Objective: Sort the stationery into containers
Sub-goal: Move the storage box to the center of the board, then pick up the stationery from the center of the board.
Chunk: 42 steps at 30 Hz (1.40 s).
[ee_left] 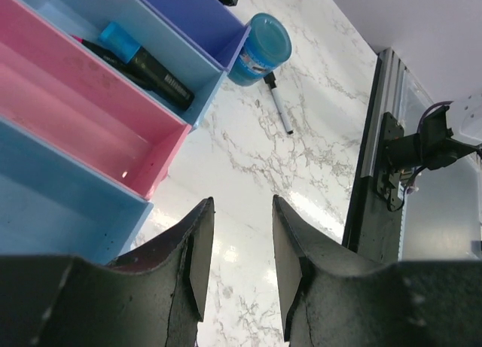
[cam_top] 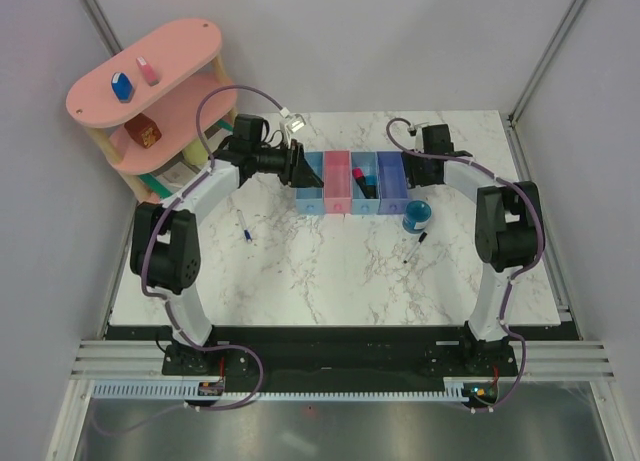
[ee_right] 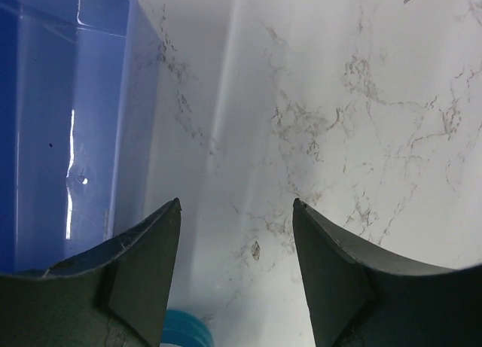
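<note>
Blue bin (ee_left: 75, 12), between the pink and violet-blue bins, already holds 2 markers (ee_left: 151, 67). Both grippers stand apart, empty. Near the right gripper (ee_right: 237, 211), beside the violet-blue bin (ee_right: 68, 121), the round teal-blue pot (cam_top: 417, 217) and thin black pen (cam_top: 413, 249) wait unsorted.

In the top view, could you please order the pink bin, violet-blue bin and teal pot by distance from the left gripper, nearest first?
1. Pink bin, second in the row, close to the left gripper.
2. Violet-blue bin, at the row's right end.
3. Teal pot, on the table past that end.
</note>
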Each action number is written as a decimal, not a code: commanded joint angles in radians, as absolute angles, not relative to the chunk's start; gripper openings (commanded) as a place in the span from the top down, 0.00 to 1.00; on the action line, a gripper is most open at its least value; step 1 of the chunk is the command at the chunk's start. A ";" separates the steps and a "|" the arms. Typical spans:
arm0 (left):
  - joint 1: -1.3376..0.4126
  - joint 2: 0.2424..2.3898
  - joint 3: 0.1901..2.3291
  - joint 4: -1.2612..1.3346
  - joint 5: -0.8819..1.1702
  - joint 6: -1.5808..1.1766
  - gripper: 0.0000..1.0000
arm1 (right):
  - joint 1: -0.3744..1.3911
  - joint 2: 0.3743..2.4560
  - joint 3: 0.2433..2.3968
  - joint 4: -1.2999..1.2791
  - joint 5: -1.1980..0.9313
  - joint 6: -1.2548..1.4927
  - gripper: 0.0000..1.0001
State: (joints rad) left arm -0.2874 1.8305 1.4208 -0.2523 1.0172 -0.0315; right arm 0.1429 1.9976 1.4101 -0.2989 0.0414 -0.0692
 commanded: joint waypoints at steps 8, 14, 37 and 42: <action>-0.264 1.686 1.361 -0.377 0.924 0.124 0.55 | 0.123 1.754 1.379 -0.382 0.069 -0.178 0.23; -0.264 1.643 1.364 -0.487 0.848 0.176 0.46 | 0.123 1.660 1.387 -0.578 -0.113 -0.261 0.14; -0.262 1.489 1.295 -0.637 0.703 0.252 0.24 | 0.141 1.649 1.158 -0.560 -0.253 -0.311 0.02; -0.262 1.493 1.298 -0.640 0.699 0.256 0.24 | 0.164 1.680 1.166 -0.529 -0.241 -0.296 0.02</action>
State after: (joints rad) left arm -0.2676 1.5127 1.2964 -0.6334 0.7078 0.2142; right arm 0.1417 1.6489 1.1568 -0.5785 -0.2283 -0.3027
